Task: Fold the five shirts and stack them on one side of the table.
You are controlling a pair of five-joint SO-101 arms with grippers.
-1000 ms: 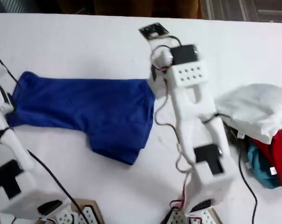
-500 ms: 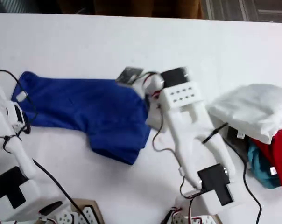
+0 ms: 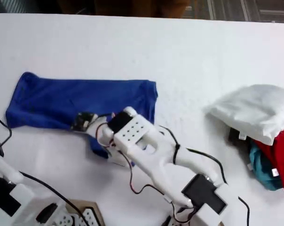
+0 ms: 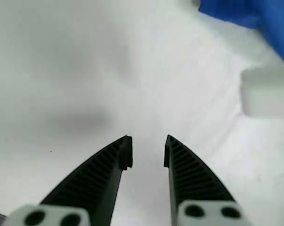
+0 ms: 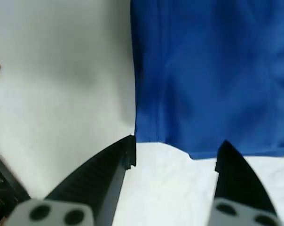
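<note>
right hand point(image 5: 177, 147) hangs with its black fingers spread wide and nothing between them, just above the hem corner of a blue cloth shirt point(image 3: 76, 101). one fingertip sits over the bare white counter point(image 3: 179, 47) beside the hem, the other at the shirt's edge. the shirt lies spread flat on the left half of the counter, and the white right arm point(image 3: 151, 150) crosses its near edge from the lower right. left hand point(image 4: 147, 147) hovers over bare counter beside the shirt, its fingers parted only narrowly and holding nothing. well apart, at the counter's right edge, a folded white cloth point(image 3: 255, 108) lies on a red cloth point(image 3: 280, 155) and a teal cloth point(image 3: 262, 167).
</note>
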